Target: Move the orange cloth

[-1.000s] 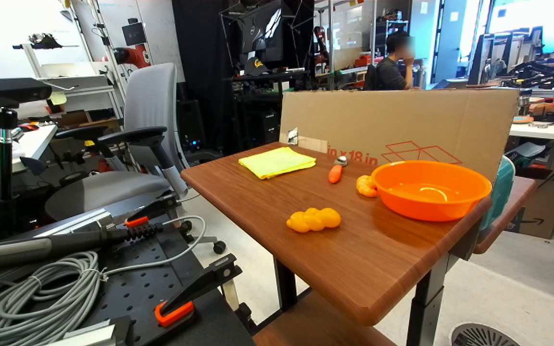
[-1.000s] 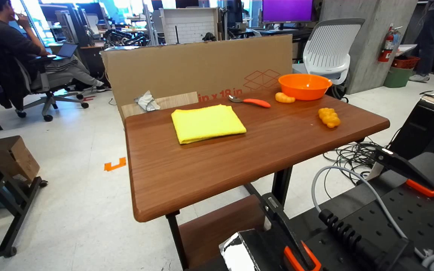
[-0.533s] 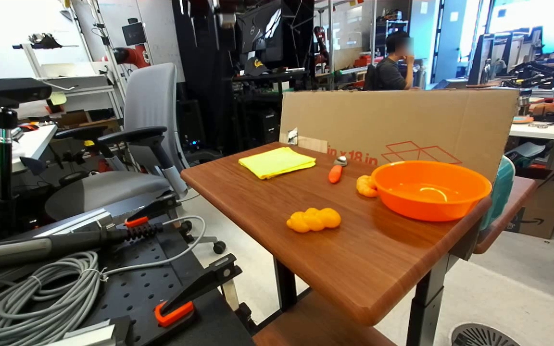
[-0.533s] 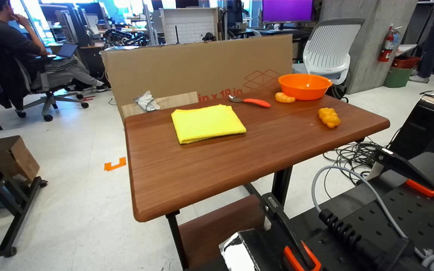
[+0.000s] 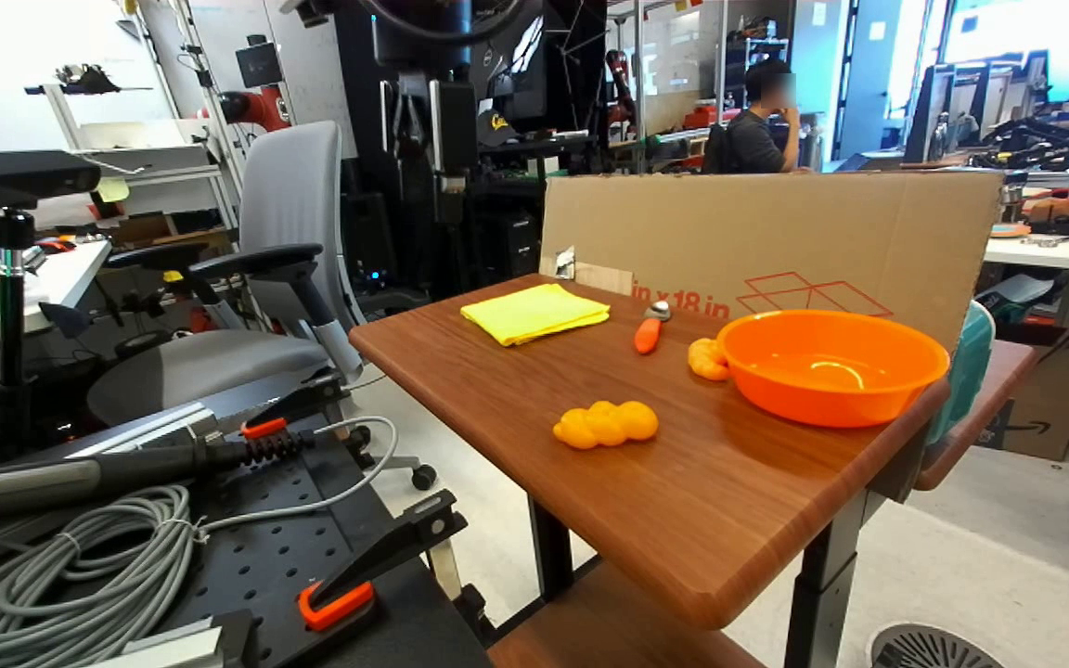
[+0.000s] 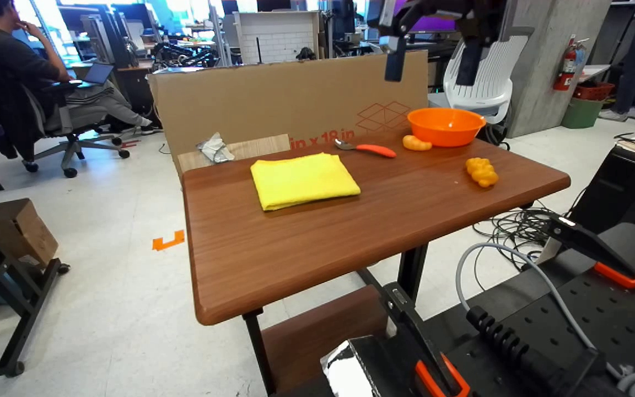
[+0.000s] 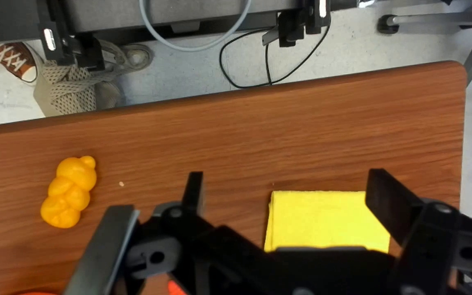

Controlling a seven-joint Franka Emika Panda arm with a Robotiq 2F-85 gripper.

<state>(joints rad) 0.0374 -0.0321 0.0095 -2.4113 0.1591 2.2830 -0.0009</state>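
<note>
Shown whole in both exterior views, the cloth [image 6: 305, 182] is partly hidden in the wrist view by the wide-spread, empty gripper [image 7: 286, 177].

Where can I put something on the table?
In an exterior view, bare wood lies in front of the yellow cloth, and between it and the twisted toy. Crowded part: along the cardboard, with spoon, other toy and bowl.

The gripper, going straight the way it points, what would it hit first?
Probably the wooden tabletop, beside the yellow cloth. The gripper points down; the wrist view shows tabletop between the ends of its fingers. Depth is unclear; it might catch the cloth's edge.
</note>
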